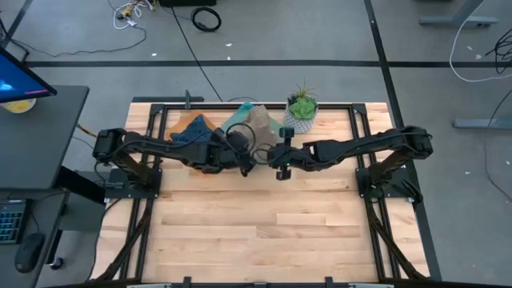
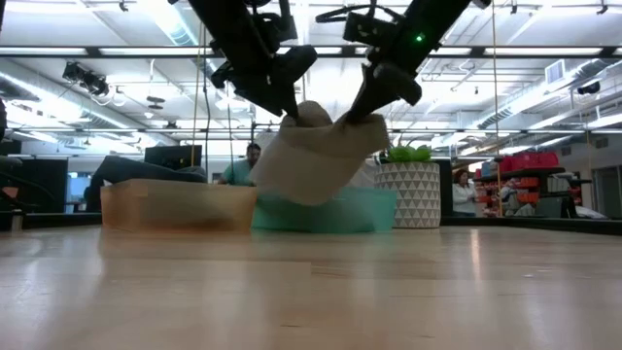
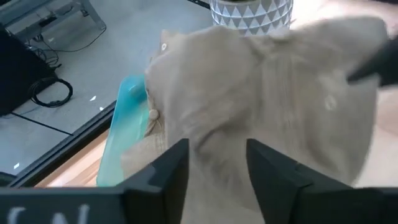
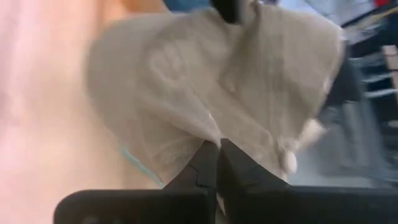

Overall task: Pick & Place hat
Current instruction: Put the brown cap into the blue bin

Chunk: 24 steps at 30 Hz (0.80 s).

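Note:
A beige cloth hat [image 2: 316, 156] hangs between my two grippers, clear of the table, over a teal tray [image 2: 335, 212]. It also shows in the high view [image 1: 258, 120], at the table's far middle. My left gripper [image 2: 290, 105] is open around the hat's upper left part. My right gripper [image 2: 374, 99] is shut on its upper right part. The left wrist view [image 3: 261, 93] and the right wrist view [image 4: 186, 74] are each filled by the hat. My left gripper has its two fingers [image 3: 169, 171] apart at the hat, coming slanting down from the table's left. The hat hangs below the fingers, clear of the table. My right gripper pinches a gathered fold of the hat [image 4: 214, 134] between its two fingertips [image 4: 202, 165], coming slanting down from the table's right. The cloth fans out from the pinch and hangs clear of the table.
An orange tray [image 2: 175, 206] with blue cloth [image 1: 192, 128] stands left of the teal tray. A potted plant in a white patterned pot [image 2: 408, 194] stands to the right, close to my right arm. The near half of the wooden table [image 1: 264, 232] is bare.

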Each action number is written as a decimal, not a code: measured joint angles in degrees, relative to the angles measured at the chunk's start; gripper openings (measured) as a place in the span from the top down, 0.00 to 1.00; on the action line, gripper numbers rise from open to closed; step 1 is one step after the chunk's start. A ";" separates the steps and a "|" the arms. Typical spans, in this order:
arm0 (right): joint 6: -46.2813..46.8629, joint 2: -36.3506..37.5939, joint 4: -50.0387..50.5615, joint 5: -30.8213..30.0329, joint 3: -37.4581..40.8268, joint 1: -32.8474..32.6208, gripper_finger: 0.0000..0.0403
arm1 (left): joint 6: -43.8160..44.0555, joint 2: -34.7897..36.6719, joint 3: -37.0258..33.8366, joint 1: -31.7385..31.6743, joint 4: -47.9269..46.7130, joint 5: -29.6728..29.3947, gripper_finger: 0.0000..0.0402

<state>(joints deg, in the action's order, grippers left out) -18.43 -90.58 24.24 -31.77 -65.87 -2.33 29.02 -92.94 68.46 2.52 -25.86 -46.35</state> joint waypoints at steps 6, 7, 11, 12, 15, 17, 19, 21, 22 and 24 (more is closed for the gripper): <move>-7.88 2.62 3.23 -10.03 0.00 0.13 0.99 | -12.03 0.84 0.05 0.00 1.15 0.14 0.50; -10.12 2.98 2.93 -11.43 0.00 0.13 0.99 | -15.51 0.84 0.03 0.00 2.34 1.05 0.49; -20.00 4.35 -0.64 -15.96 0.00 0.28 0.99 | -29.22 0.89 0.03 -0.02 7.25 8.22 0.48; -22.87 4.57 -2.00 -16.79 0.00 0.45 0.99 | -32.13 0.90 0.03 -0.02 8.70 9.27 0.48; -29.83 5.04 -5.45 -16.63 0.00 1.32 0.99 | -40.81 0.89 0.03 0.00 13.03 10.03 0.48; -31.82 5.09 -7.29 -14.84 0.00 2.04 1.00 | -45.45 0.90 0.03 -0.08 15.20 10.03 0.48; -32.57 5.09 -7.87 -13.16 0.00 2.57 1.00 | -47.72 0.91 0.03 -0.48 16.38 10.08 0.48; -32.90 5.09 -8.40 -11.57 0.00 2.94 1.00 | -47.81 0.91 0.02 -1.28 15.92 10.19 0.48; -33.02 5.09 -8.51 -10.86 0.00 2.97 1.00 | -47.43 0.91 0.01 -1.77 15.51 10.23 0.48; -33.11 5.09 -9.10 -10.05 0.00 2.97 1.00 | -46.34 0.91 0.01 -3.01 14.48 11.18 0.48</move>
<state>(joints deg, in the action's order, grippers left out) -51.54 -85.50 15.15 -41.82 -65.87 0.64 -17.32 -92.03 68.47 -0.48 -11.38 -35.16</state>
